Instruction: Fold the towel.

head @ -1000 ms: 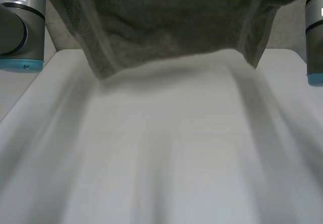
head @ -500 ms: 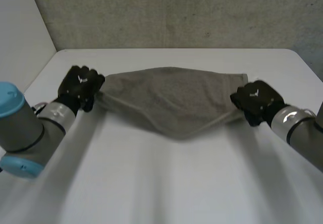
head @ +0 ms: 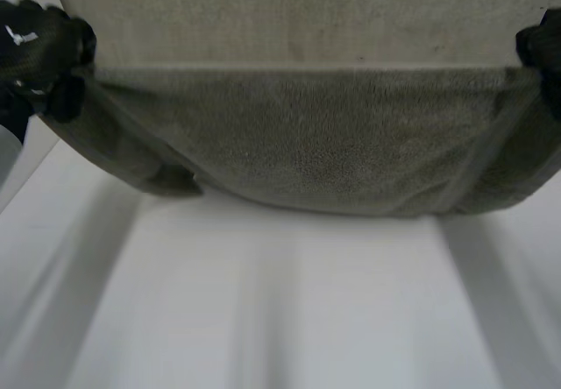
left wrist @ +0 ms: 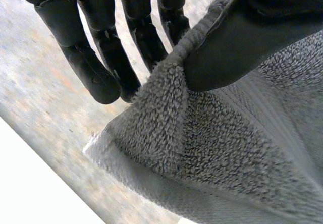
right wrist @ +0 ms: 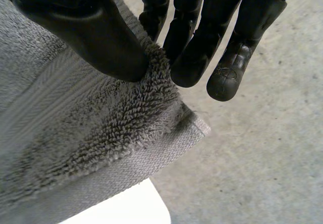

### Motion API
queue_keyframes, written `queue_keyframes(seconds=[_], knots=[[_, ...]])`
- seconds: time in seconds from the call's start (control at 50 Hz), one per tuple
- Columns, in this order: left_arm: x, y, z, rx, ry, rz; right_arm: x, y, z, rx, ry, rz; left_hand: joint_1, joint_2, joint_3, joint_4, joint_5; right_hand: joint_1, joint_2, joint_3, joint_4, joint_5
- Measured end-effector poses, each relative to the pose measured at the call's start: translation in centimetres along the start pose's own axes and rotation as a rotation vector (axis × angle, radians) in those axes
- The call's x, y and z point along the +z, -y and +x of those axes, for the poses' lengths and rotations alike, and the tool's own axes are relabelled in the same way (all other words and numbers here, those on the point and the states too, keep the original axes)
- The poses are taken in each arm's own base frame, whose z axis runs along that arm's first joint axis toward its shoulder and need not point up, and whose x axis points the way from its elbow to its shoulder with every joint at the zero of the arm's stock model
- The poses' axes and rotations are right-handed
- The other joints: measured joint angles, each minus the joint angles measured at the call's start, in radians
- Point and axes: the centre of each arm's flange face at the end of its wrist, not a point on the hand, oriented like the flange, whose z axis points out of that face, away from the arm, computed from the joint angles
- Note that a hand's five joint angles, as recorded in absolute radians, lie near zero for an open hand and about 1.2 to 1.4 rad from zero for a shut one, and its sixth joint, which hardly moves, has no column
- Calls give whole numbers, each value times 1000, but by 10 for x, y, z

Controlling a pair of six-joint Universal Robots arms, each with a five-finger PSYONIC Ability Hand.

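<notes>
My left hand [head: 39, 56] is raised at one upper corner of the towel [head: 307, 144]. My right hand [head: 543, 52] is raised at the opposite corner. The two are well apart and about level, so the cloth's upper edge runs straight and taut between them.

On my left side, the thumb is clamped down on the thick hem at the corner, pinching it against the fingers [left wrist: 96, 67] behind. The fingers farthest from the thumb stand straight, clear of the cloth. My right hand does the same: the thumb bears down on the looped pile just inside the corner, with my fingers [right wrist: 192, 57] straight behind the edge, so the towel is nipped between them.

The towel is grey terry with a flat woven band near its hem. It hangs from both hands in a broad curved sag above the white table [head: 263, 319]. I cannot tell whether its lowest part touches the surface.
</notes>
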Motion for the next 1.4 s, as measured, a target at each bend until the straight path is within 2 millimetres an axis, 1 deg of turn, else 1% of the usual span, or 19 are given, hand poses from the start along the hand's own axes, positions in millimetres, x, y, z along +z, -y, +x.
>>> queue_keyframes(seconds=[0.08,0.16,0.34,0.4,0.48,0.56,0.64,0.68,0.7,0.72,0.8,0.86,0.9,0.98,1.04,1.1,1.2,1.32,1.4], knots=[[2,8,-3,2,9,26,2,7,8,-2,1,-11,0,0,0,0,0,0,0,0,0,-1],[10,-3,1,-7,-14,-13,12,0,6,8,38,-60,0,0,0,0,0,0,0,0,0,-1],[50,-64,40,-14,-186,-260,54,-38,-34,-61,209,-220,0,0,0,0,0,0,0,0,0,0],[68,-78,47,16,-218,-304,69,-44,-43,-113,214,-247,0,0,0,0,0,1,0,0,0,0],[92,-86,47,63,-213,-304,92,-43,-45,-172,166,-228,0,0,0,0,0,1,0,0,0,-1],[120,-74,37,104,-153,-217,116,-28,-37,-199,50,-140,0,0,1,0,0,1,0,0,0,0],[142,-46,22,115,-50,-56,133,-8,-22,-175,-107,3,0,0,1,0,0,1,0,1,0,0],[151,-17,6,83,50,86,132,15,-3,-143,-240,138,0,1,1,0,0,1,0,1,5,-1],[153,-10,2,71,74,121,131,21,1,-135,-270,170,0,1,1,0,0,1,0,1,5,-1],[154,12,-11,29,140,221,123,38,14,-112,-349,260,0,1,1,0,0,1,0,1,4,-1],[147,40,-30,-59,213,350,108,56,27,-79,-419,353,0,1,1,0,0,1,0,1,5,2],[141,37,-32,-99,205,352,103,52,22,-69,-386,329,0,1,1,0,0,1,0,1,5,2],[137,27,-27,-113,182,322,102,44,14,-65,-337,291,0,1,1,0,8,1,0,1,5,2],[125,-9,-6,-128,100,211,97,17,-14,-61,-169,188,0,1,1,0,12,1,0,2,5,2],[108,-45,18,-135,10,97,89,-9,-43,-52,-5,116,0,1,1,0,13,1,0,2,5,2],[93,-69,35,-134,-56,20,81,-27,-63,-40,102,75,0,1,2,0,13,1,0,3,5,2],[57,-115,64,-68,-183,-130,58,-71,-103,-35,286,-32,0,1,2,0,13,1,0,4,5,2],[28,-143,78,42,-258,-227,38,-106,-124,-103,376,-134,0,1,2,0,13,1,0,4,5,2],[15,-147,80,93,-278,-259,28,-112,-121,-155,370,-180,0,1,2,0,13,1,0,4,5,2]])
